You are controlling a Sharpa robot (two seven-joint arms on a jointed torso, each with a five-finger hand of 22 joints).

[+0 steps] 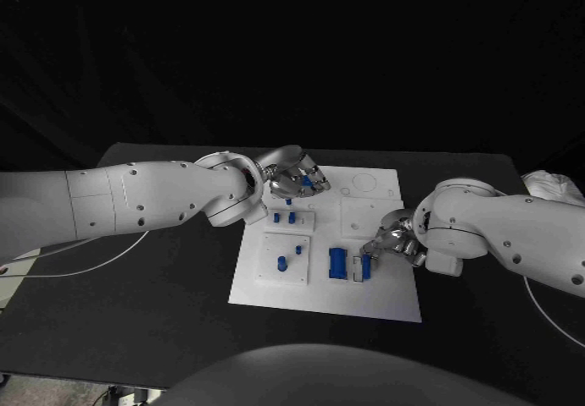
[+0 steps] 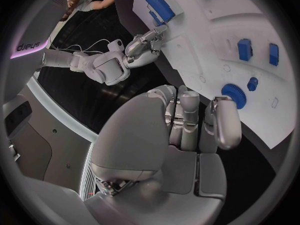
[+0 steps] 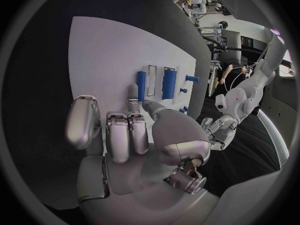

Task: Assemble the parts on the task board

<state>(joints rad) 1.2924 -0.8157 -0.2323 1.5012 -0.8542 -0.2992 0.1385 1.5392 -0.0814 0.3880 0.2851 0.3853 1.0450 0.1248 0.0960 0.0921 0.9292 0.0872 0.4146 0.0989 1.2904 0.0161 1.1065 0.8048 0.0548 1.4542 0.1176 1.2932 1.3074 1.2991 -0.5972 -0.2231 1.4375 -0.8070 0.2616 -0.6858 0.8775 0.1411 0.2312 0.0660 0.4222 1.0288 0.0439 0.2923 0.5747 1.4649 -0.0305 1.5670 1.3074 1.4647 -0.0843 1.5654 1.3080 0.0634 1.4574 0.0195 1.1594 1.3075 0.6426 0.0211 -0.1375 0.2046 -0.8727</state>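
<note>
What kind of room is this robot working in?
Probably a robot lab or test workshop. A white task board with small blue parts lies on a black table, and both robot hands, left hand and right hand, work over it.

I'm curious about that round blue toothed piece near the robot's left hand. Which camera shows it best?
The left wrist view: the blue gear lies in plain sight on the task board, teeth visible, just beyond the left hand. In the head view, that hand's fingers mostly cover it. I cannot make it out in the right wrist view.
</note>
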